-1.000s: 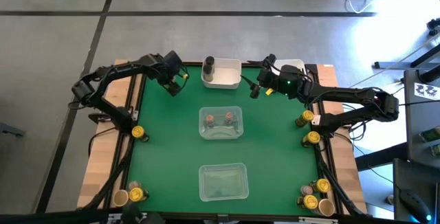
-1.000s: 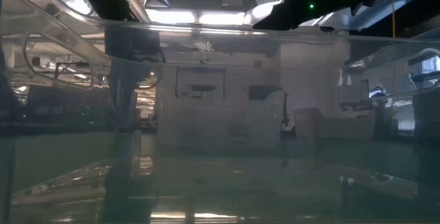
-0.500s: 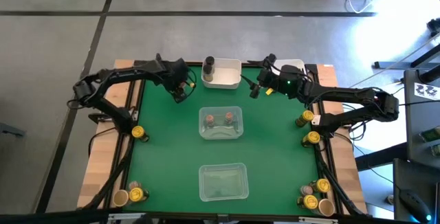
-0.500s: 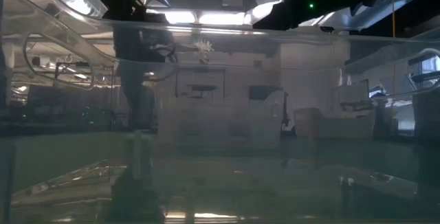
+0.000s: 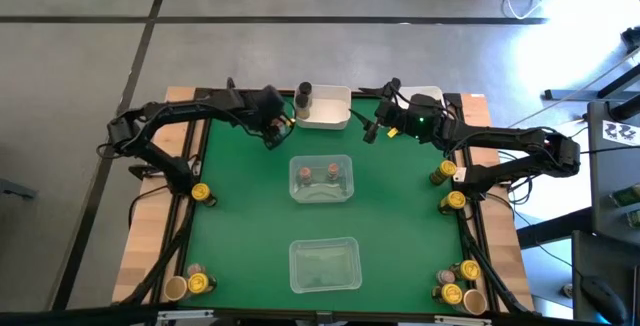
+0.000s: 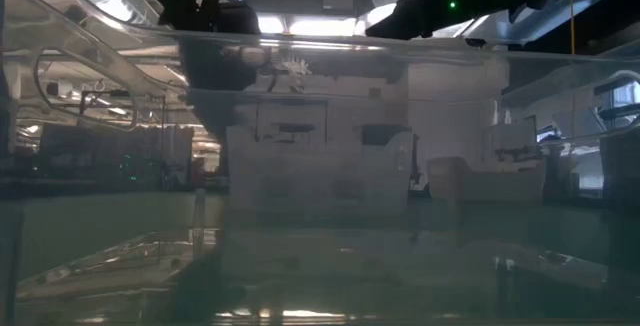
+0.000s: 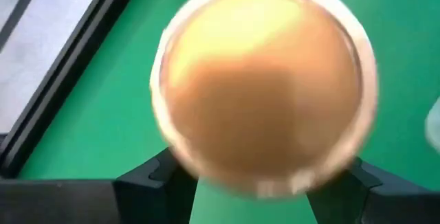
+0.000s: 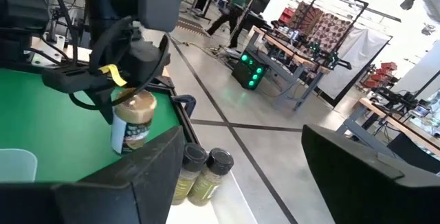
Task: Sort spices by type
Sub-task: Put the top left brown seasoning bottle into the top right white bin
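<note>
High view: the left gripper (image 5: 275, 126) is held over the far part of the green mat (image 5: 250, 226), just beside the white bin (image 5: 325, 111) that holds two dark-lidded jars. The right gripper (image 5: 372, 128) is held on the other side of that bin, above open mat. A clear tray (image 5: 321, 180) at the mat's middle holds two reddish-topped jars (image 5: 319, 174); a second clear tray (image 5: 324, 265) lies nearer. Yellow-lidded jars (image 5: 452, 201) are ranged along the right edge, and more stand at the left edge and near corners. Bare mat is left between the trays and the side rails.

Low view: the picture is filled by a clear tray wall (image 6: 320, 166); dark arm parts are seen above it.

Left wrist view: a tan-lidded jar (image 7: 265, 86) is clamped between the dark fingers (image 7: 148, 183), above mat.

Right wrist view: the left gripper (image 8: 103, 93) is seen grasping the tan-lidded jar (image 8: 134, 121) above the mat's edge; two dark-lidded jars (image 8: 203, 172) stand in a white bin. The right gripper's own fingers are spread apart, holding nothing.
</note>
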